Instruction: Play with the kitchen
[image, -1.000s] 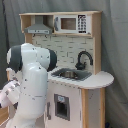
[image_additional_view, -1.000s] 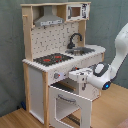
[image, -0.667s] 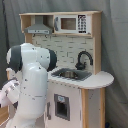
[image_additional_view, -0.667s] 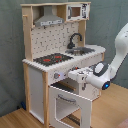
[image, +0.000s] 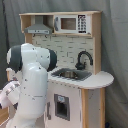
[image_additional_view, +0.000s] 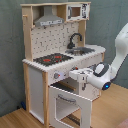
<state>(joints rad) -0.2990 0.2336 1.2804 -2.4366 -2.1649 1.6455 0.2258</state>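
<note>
Now kitchen (image_additional_view: 50, 75) front right up against claw (image_additional_view: 85, 77), oven door (image_additional_view: 70, 107) open.

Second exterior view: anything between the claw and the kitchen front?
Nothing visible. In the second exterior view the claw sits right at the kitchen front, just below the counter edge and above the swung-open oven door.

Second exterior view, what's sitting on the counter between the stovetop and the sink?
Nothing: in the second exterior view the stretch of pale counter between the black-red stovetop and the sink is bare. The faucet stands behind it.
</note>
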